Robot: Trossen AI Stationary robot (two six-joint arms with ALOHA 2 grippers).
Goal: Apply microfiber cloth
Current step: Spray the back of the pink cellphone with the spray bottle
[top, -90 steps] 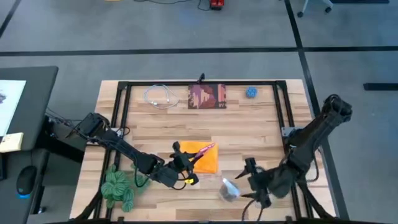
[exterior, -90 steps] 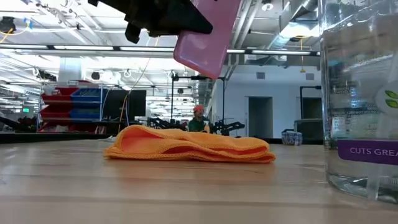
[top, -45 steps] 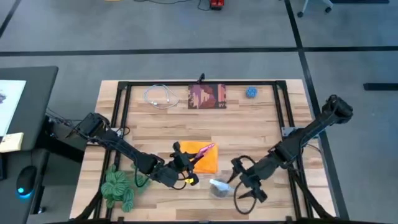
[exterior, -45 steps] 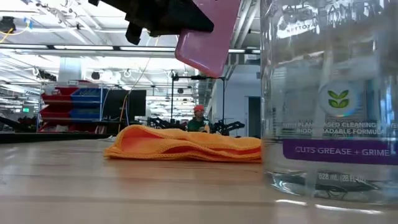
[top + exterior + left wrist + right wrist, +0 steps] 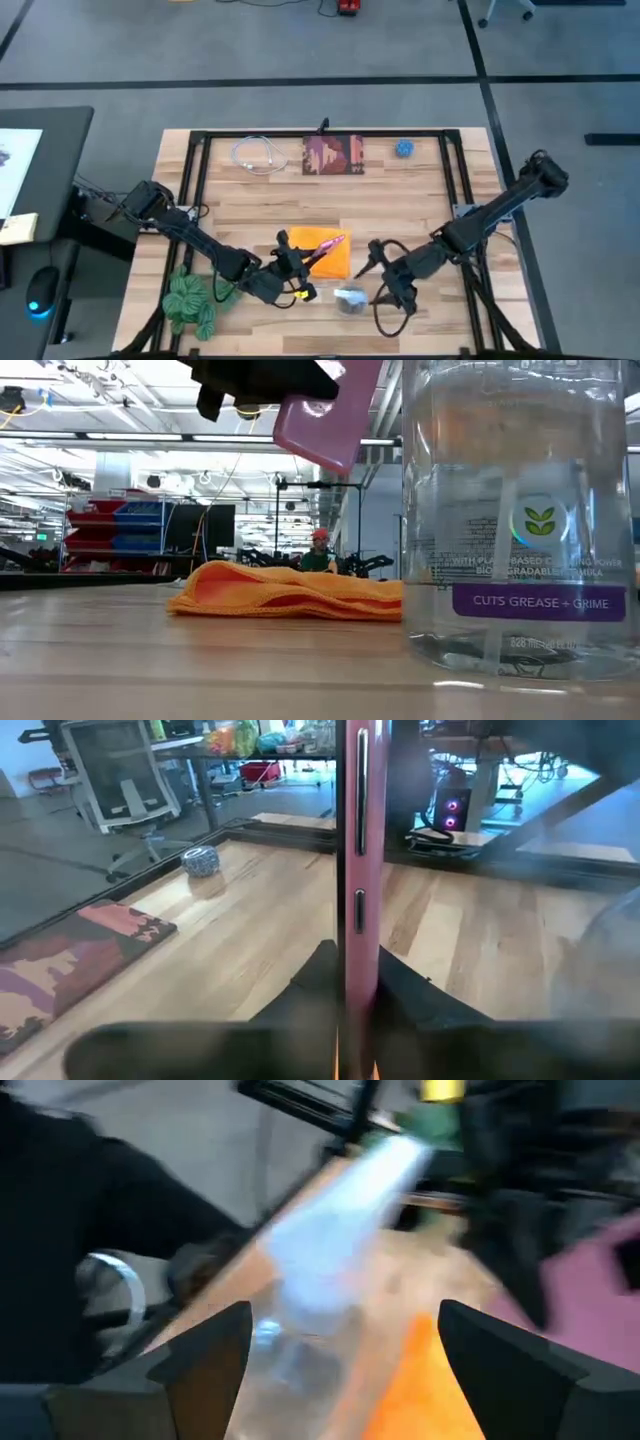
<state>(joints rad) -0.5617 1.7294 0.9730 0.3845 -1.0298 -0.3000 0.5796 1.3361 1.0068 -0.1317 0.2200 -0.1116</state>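
Now the wooden table [image 5: 250,195] carries everything, and the microfiber cloth [image 5: 328,255] lies flat on it near the middle of the front edge, a little rumpled in the low view [image 5: 290,592]. Its long axis seems to run roughly along the front edge, but I cannot tell this surely from above. The left gripper [image 5: 297,262] stands at the cloth's left edge and is closed on a pink smartphone [image 5: 325,246], which it holds on edge in the air over the cloth; in the left wrist view the phone [image 5: 358,880] rises straight up between the two dark fingers [image 5: 310,985]. The right gripper [image 5: 385,280] is near the front edge, to the right of the cloth, with its jaws spread wide and holding nothing. A clear spray bottle [image 5: 348,298] of cleaner stands between these jaws, near the cloth's front right corner; liquid fills it high up, seen in the low view [image 5: 515,510]. So the cloth lies to the left of the free jaws, behind the bottle, and I judge the right arm is the one free to take it, since the left is busy with the phone. Smaller things stay near the back edge: a dark red-brown printed square [image 5: 333,155], a white cable [image 5: 258,155] and a small blue ball [image 5: 403,148]. A green yarn-like bundle [image 5: 190,302] sits at the front left corner.
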